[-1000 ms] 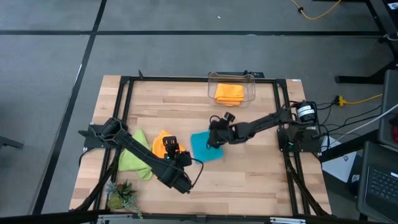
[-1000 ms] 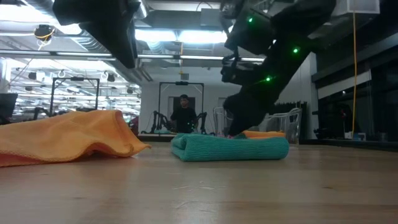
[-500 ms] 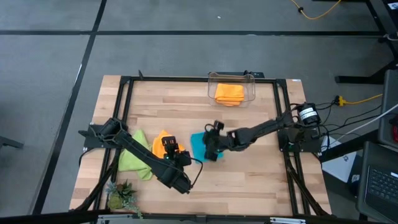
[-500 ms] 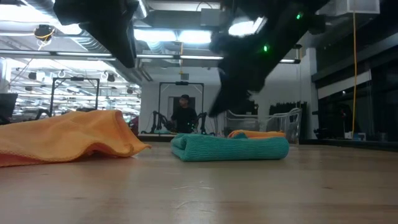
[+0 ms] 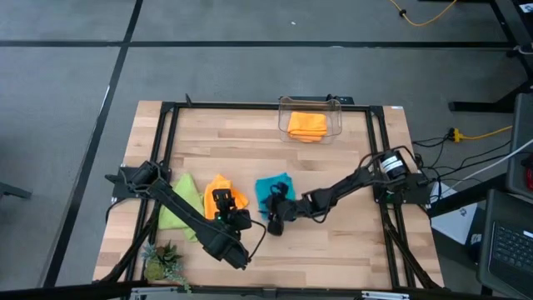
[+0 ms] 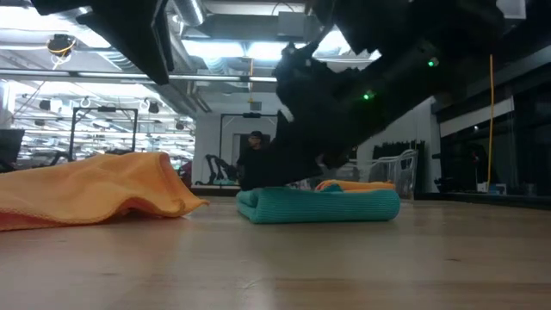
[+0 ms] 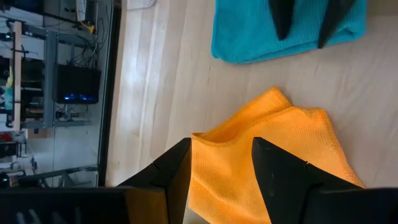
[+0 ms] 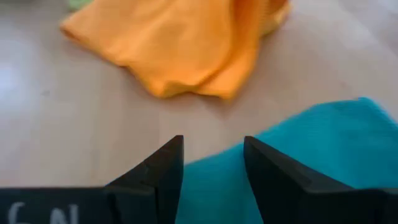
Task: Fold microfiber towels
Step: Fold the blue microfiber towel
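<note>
Towels first: your turquoise towel (image 5: 274, 188) lies folded near the middle of the surface (image 5: 333, 242), a little toward the front edge. Just left of it is the loose orange towel (image 5: 223, 193), rumpled, with the lime green towel (image 5: 179, 210) beside that, toward the front left corner. Your second orange towel (image 5: 306, 125) sits folded inside the clear bin (image 5: 311, 103) at the back edge.

Your right pincer (image 5: 272, 223) is low at the turquoise towel's left edge, fingers (image 8: 158, 169) apart and holding nothing, the teal cloth showing in the gap. Your left pincer (image 5: 221, 198) hovers over the loose orange towel, fingers (image 7: 171, 169) apart too, nothing clamped. A small green plant (image 5: 162, 263) stands at the front left corner. Across the room, a person (image 6: 254, 159) stands in the background.
</note>
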Available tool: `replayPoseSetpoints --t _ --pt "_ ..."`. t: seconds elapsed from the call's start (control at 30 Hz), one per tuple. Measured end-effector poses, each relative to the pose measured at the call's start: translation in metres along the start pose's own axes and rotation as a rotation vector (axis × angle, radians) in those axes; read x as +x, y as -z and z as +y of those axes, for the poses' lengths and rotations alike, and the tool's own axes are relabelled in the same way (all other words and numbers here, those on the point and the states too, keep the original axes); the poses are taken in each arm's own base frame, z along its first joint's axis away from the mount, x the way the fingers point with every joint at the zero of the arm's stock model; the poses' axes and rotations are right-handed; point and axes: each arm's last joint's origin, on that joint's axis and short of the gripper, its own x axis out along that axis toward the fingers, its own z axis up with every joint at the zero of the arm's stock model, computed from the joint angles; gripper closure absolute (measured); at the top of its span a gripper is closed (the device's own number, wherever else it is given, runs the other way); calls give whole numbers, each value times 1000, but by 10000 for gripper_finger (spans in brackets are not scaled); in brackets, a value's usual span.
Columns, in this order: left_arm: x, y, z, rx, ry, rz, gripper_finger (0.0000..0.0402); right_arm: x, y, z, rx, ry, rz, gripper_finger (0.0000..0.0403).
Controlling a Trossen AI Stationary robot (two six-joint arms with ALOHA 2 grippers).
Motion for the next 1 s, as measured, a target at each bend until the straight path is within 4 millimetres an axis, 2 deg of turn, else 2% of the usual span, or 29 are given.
replayPoseSetpoints --t 0.17,0.4,0.5,0.67,0.77,0.87,1.0 --pt "-1 0 0 1 -6 -10 240 3 11 2 20 73 8 232" --pt "0 0 0 0 -14 -18 240 10 23 10 22 24 14 232" --pt "0 -1 0 0 -15 -17 240 6 19 10 8 28 4 232" --pt "0 -1 0 0 -14 -17 240 -10 -8 12 22 4 -71 232" --pt "0 -1 0 -1 -14 -18 240 -18 -16 14 12 -8 -96 232" --pt "0 -1 0 -3 -13 -19 240 -20 -16 18 11 -21 -98 232" --pt "0 -1 0 -7 -9 -22 240 -16 -2 25 30 -65 -52 232"
